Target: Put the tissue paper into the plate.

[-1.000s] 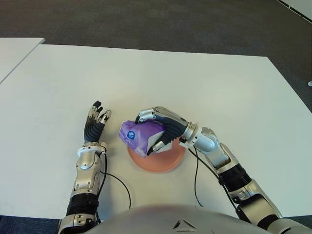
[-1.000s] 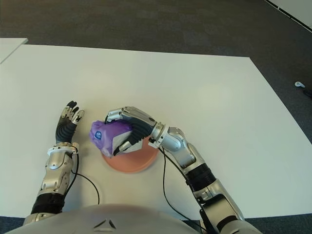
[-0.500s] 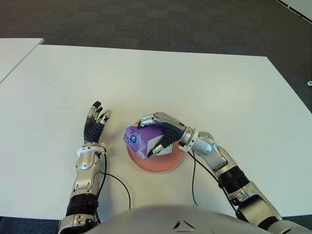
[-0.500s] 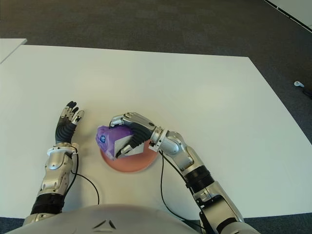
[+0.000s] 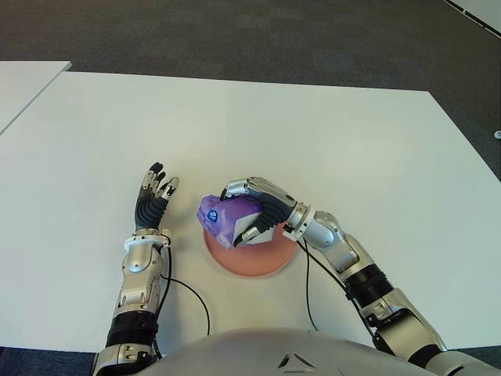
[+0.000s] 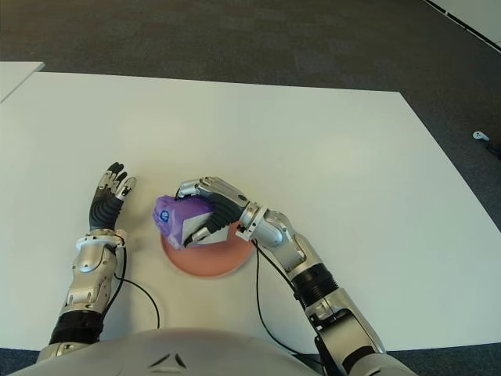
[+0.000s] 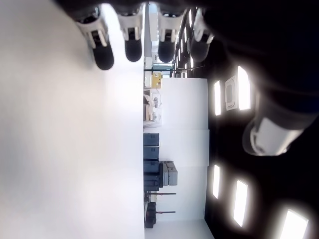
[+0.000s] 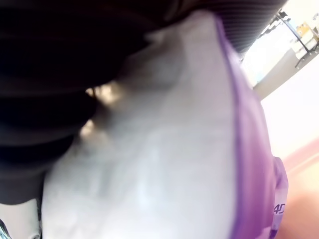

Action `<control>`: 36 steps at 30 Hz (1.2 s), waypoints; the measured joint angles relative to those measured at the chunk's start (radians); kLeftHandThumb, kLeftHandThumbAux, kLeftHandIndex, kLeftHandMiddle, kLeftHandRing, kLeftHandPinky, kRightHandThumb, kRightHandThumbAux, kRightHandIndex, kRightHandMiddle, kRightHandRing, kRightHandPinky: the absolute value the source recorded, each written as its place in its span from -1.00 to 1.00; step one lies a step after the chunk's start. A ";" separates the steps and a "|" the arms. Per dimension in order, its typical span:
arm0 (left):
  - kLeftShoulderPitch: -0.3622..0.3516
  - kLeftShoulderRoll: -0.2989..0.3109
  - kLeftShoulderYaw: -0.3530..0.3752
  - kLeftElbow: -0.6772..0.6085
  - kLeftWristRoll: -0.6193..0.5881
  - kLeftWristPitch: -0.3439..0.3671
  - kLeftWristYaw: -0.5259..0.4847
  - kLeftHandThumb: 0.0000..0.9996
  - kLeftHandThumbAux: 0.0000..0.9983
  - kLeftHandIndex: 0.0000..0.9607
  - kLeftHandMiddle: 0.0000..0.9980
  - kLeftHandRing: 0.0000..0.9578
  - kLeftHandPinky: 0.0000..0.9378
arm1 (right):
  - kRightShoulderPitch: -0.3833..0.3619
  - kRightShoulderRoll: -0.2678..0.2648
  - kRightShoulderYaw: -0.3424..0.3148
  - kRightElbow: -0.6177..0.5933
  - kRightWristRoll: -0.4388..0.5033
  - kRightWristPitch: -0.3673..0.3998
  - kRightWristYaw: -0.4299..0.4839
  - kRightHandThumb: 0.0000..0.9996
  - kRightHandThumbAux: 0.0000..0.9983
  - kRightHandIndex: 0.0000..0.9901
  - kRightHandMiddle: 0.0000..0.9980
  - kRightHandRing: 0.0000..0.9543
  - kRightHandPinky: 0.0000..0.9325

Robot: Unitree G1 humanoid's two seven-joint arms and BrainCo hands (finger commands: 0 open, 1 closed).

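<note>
Fingers of the right hand are curled tight around the purple plastic pack of tissue paper. Silver fingers lie over the far side of the pack and the thumb presses on its near side, so the pack is gripped from both sides. A small blue round sticker shows on the pack's left end, which pokes out past the fingers toward the robot's left.

Just under the fingers and the pack is the round flat orange-pink plate. The pack sits over the far-left part of the plate, and its left end sticks out a little past the plate's rim. It is hard to tell if the pack touches the plate or hangs just above it. In the right wrist view the white and purple pack fills almost everything, pressed up against the dark palm.

To the left of the gripping fingers, a little way off, is the left hand. Its black fingers are straight and spread out, and they hold nothing. It shows on the wide white desk, left of the plate.

Farther away, past the desk's far edge, is the dark grey carpet floor.
</note>
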 measured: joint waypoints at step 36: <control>0.001 0.000 0.007 -0.009 -0.006 0.017 -0.007 -1.00 0.16 -1.00 -1.00 -1.00 -1.00 | -0.115 -0.128 0.070 -0.015 -0.146 -0.089 0.101 -0.92 -0.40 -1.00 -1.00 -1.00 -1.00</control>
